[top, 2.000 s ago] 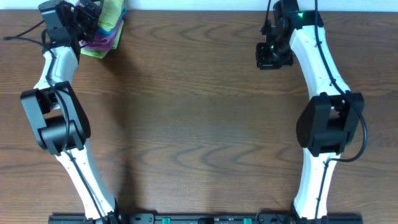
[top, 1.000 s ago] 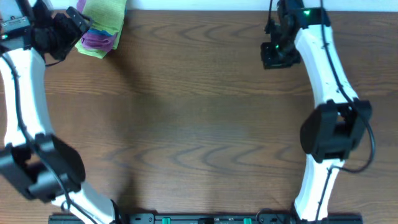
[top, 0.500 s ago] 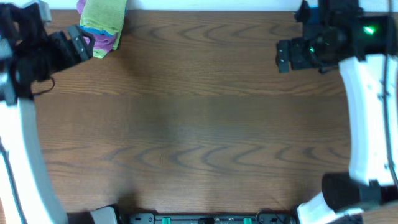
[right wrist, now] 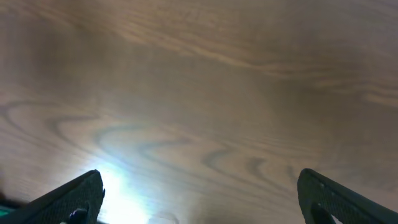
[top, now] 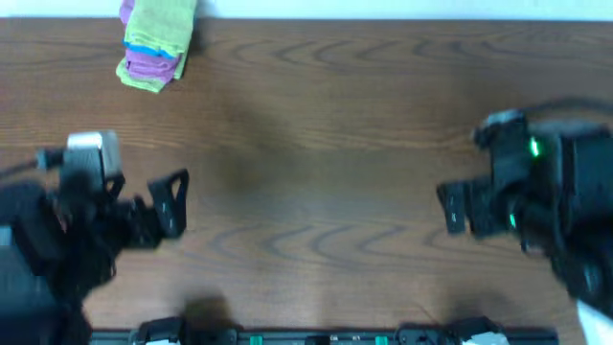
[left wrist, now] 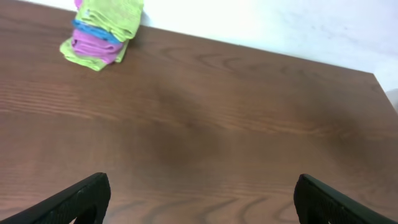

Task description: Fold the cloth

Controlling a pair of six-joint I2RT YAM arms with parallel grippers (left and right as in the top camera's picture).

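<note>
The cloth [top: 165, 19], a lime-green towel, lies folded on top of a small stack at the table's far left corner; in the left wrist view the cloth [left wrist: 116, 12] is far off at upper left. My left gripper [top: 170, 203] hangs open near the front left, well away from the stack, with nothing between its fingers [left wrist: 87, 194]. At the front right, my right gripper [top: 450, 208] is also open and empty. In each wrist view, only bare wood shows between the left gripper [left wrist: 202, 190] jaws and the right gripper [right wrist: 200, 186] jaws.
Under the cloth the stack holds a blue towel [top: 146, 47], purple towels [top: 153, 63] and another green one [top: 144, 81]. The wooden table [top: 316, 144] ends at a white wall at the back. A glare patch [right wrist: 115, 193] marks the wood under the right wrist.
Both arms have swung from the back of the table toward the front edge. The left gripper has left the towel stack, which stays in place.
</note>
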